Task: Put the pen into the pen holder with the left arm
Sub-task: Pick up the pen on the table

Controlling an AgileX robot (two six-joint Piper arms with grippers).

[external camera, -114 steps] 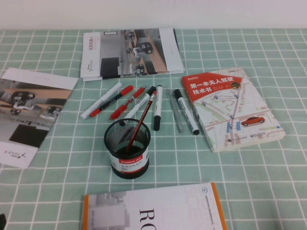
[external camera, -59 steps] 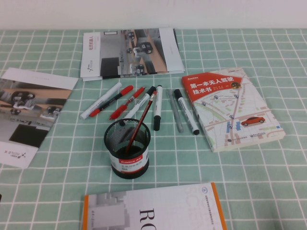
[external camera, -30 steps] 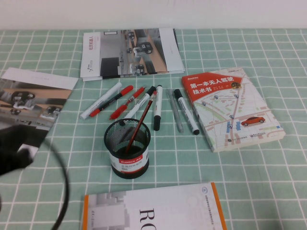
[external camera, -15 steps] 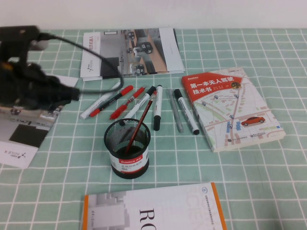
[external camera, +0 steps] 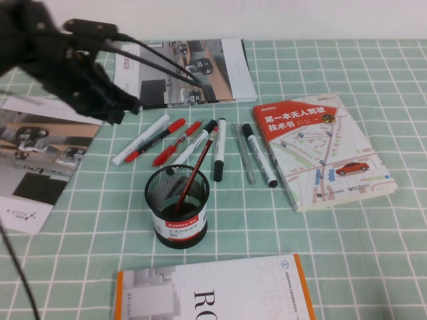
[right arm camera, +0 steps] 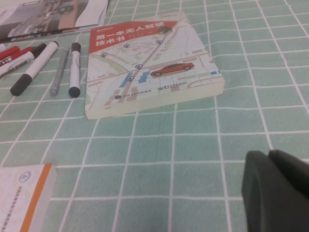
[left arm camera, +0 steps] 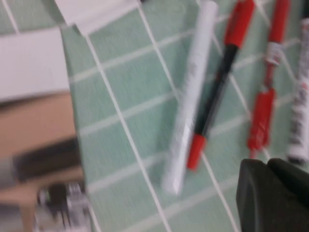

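Bright, even light; left-wrist view motion-blurred.

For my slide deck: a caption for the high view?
Left gripper nears the white pen beside the mesh pen holder; right gripper just peeks in at the near edge.

The left gripper (external camera: 123, 113) is dark and a little blurred, its fingers shut. The left arm (external camera: 47, 50) hides part of a booklet (external camera: 40, 153). The near book (external camera: 213, 293) runs off the near edge. Only a corner of the right gripper (right arm camera: 277, 191) shows.
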